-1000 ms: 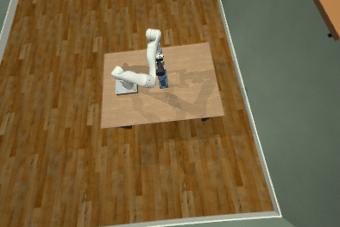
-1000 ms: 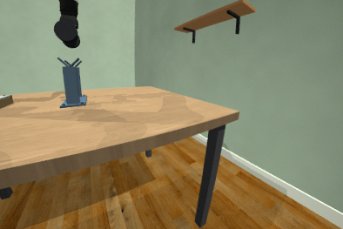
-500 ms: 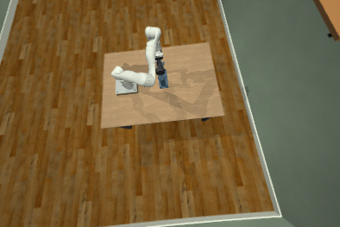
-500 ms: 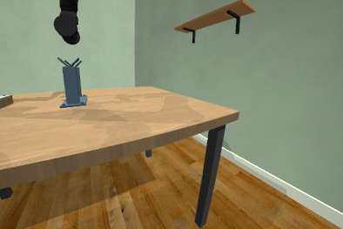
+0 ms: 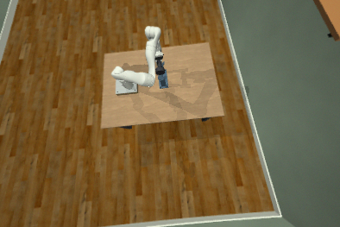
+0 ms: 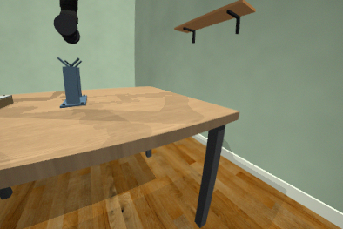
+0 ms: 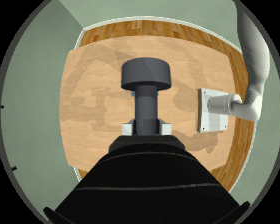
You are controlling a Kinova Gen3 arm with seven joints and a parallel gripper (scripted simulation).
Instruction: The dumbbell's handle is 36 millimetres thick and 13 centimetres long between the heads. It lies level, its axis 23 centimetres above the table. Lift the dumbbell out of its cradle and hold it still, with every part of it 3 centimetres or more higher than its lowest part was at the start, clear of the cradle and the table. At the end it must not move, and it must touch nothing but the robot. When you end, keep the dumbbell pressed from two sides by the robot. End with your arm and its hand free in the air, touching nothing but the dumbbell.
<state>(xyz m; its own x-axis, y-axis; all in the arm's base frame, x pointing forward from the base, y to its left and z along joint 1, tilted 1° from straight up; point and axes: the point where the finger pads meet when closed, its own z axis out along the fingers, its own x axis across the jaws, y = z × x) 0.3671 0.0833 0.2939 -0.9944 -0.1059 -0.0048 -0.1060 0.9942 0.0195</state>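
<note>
The dark grey dumbbell (image 6: 67, 24) hangs in the air well above the blue cradle (image 6: 72, 85), clear of its forked top and of the table. My gripper (image 7: 146, 124) is shut on the dumbbell's handle; the wrist view shows the handle running away from the fingers to the far head (image 7: 145, 75). In the overhead view the gripper and dumbbell (image 5: 160, 66) sit above the cradle (image 5: 163, 80) near the table's middle. The cradle stands empty and upright on its base plate.
The wooden table (image 5: 161, 85) carries the arm's grey base plate (image 5: 126, 88) at its left side. A wooden wall shelf (image 6: 215, 16) hangs on the right wall, far from the arm.
</note>
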